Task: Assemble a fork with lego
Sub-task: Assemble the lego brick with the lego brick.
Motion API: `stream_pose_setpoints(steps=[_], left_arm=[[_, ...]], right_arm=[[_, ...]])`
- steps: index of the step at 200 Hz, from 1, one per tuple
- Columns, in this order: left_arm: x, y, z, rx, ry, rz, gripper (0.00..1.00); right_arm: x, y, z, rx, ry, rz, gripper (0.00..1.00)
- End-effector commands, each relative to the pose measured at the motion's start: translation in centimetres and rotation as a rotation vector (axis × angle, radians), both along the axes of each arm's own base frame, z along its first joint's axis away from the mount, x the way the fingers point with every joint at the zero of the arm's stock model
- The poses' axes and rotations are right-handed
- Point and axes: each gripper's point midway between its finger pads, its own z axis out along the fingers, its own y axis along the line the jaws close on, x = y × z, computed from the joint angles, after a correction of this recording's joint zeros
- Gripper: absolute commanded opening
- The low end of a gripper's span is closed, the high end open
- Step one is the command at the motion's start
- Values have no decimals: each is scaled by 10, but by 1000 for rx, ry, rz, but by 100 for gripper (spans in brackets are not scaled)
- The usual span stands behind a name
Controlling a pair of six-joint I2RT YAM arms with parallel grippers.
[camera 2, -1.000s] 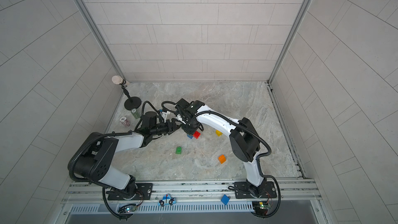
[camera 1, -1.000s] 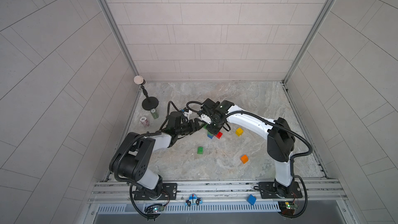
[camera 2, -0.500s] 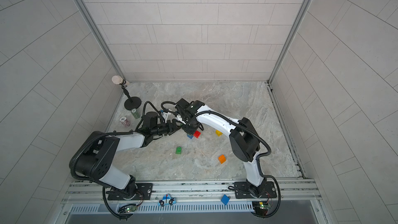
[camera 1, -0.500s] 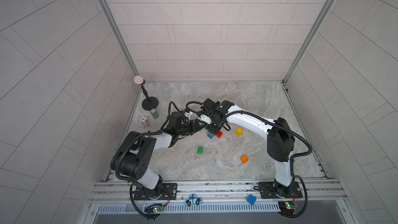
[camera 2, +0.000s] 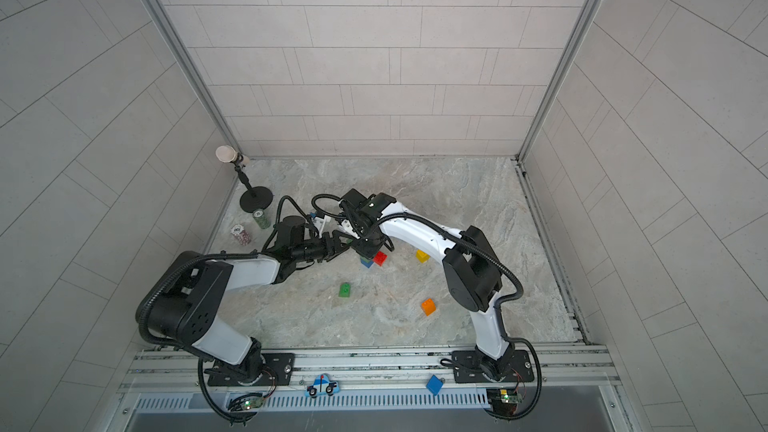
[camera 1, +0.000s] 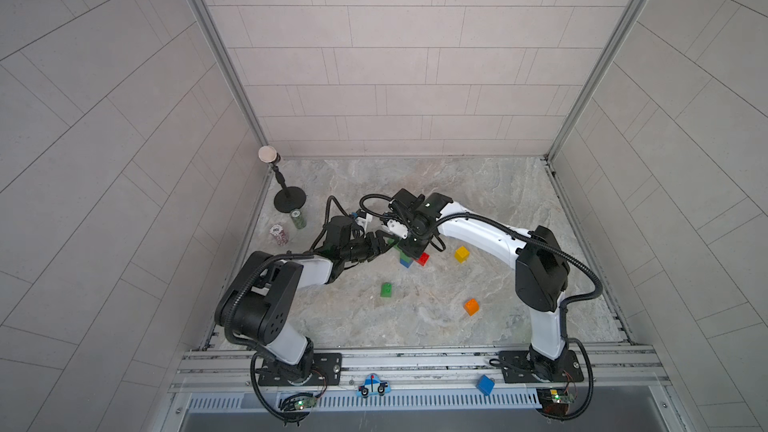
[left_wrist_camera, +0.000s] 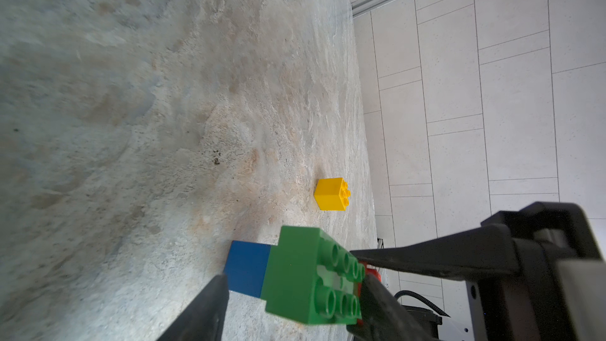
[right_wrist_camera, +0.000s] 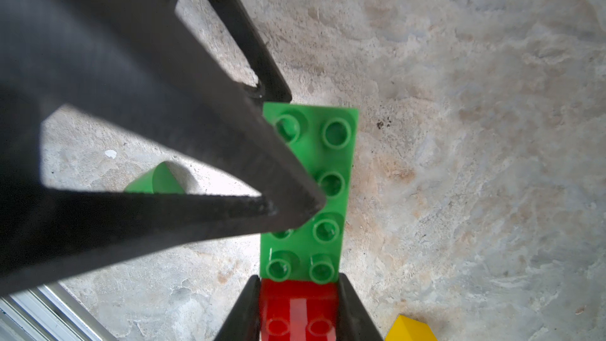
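Observation:
A part-built fork stands on the marble floor in both top views: a long green brick (left_wrist_camera: 305, 277) joined end to end with a red brick (right_wrist_camera: 296, 306), over a blue brick (left_wrist_camera: 247, 270). My right gripper (right_wrist_camera: 300, 310) is shut on the red brick from above. My left gripper (left_wrist_camera: 292, 290) reaches in from the side and straddles the long green brick. One of its fingers (right_wrist_camera: 278, 191) lies against the studs, while floor shows between the other finger and the bricks. Loose lego lies nearby: yellow (camera 1: 461, 254), small green (camera 1: 386, 289), orange (camera 1: 471, 306).
A black stand (camera 1: 289, 201) and two chip stacks (camera 1: 297, 218) are at the back left near the wall. A plain blue block (camera 1: 485, 384) and a car cutout (camera 1: 373, 386) rest on the front rail.
The left gripper's fingers have drawn closer together around the long green brick. The right gripper keeps its hold on the red brick, and both arms have barely moved.

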Motion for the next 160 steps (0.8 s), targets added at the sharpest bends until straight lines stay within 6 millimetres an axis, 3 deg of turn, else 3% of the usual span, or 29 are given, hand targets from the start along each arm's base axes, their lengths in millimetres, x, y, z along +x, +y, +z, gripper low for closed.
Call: stream_pose_setpoints(steps=[1, 111, 160], left_arm=[[5, -6, 9, -22, -37, -20, 68], [4, -7, 10, -22, -37, -23, 67], [4, -9, 10, -25, -37, -32, 67]], right_arm=[[-6, -8, -19, -52, 44, 26, 0], [-17, -16, -44, -99, 134, -87, 0], [-18, -15, -52, -111, 131, -61, 0]])
